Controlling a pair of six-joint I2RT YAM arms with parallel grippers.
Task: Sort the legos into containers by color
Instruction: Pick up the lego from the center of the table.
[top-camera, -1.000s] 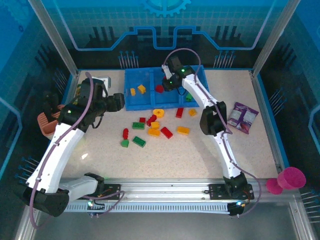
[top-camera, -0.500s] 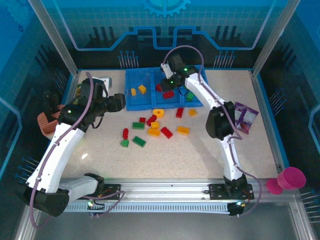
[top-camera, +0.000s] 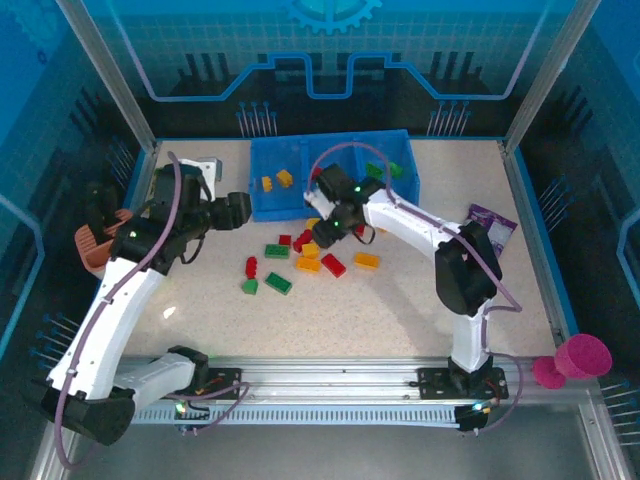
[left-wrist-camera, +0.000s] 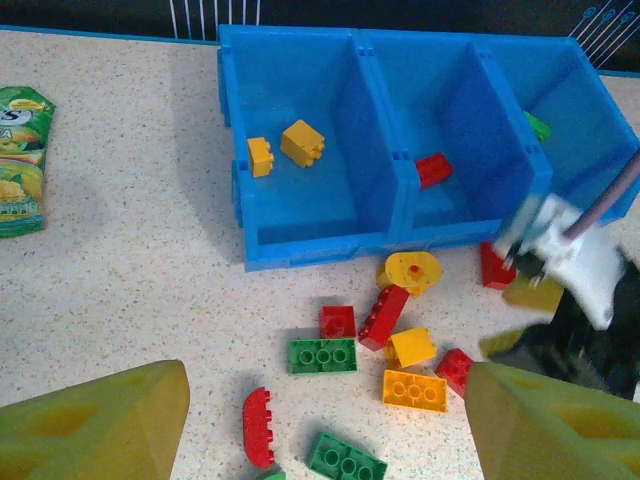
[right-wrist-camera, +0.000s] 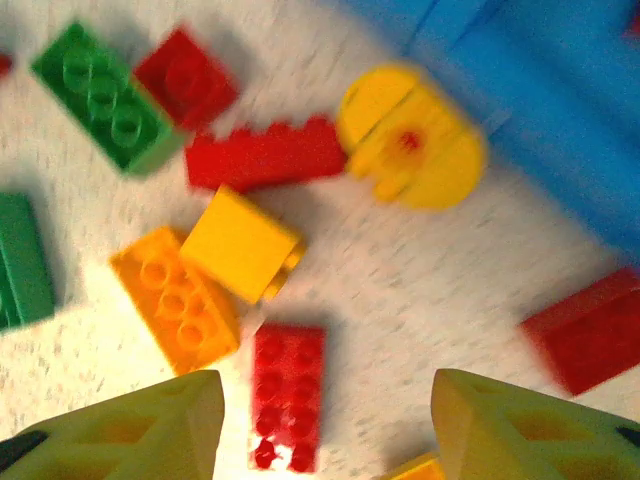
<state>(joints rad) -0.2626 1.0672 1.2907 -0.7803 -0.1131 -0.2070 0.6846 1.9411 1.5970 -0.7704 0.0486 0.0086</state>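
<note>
My left jaws stand released over the surface (left-wrist-camera: 120, 280), gripping nothing. My right jaws hang released and empty above a red brick (right-wrist-camera: 288, 390) among loose bricks (top-camera: 278, 283) scattered just before the blue tray (left-wrist-camera: 300, 238). Farther in, its left compartment holds two yellow bricks (left-wrist-camera: 300, 142), the middle two red ones (left-wrist-camera: 433, 170), the right green ones (left-wrist-camera: 537, 125).

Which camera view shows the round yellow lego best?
The left wrist view: the round yellow lego is whole and sharp there. The right wrist view shows it larger but blurred. In the top view it is tiny, partly under the right arm.
</note>
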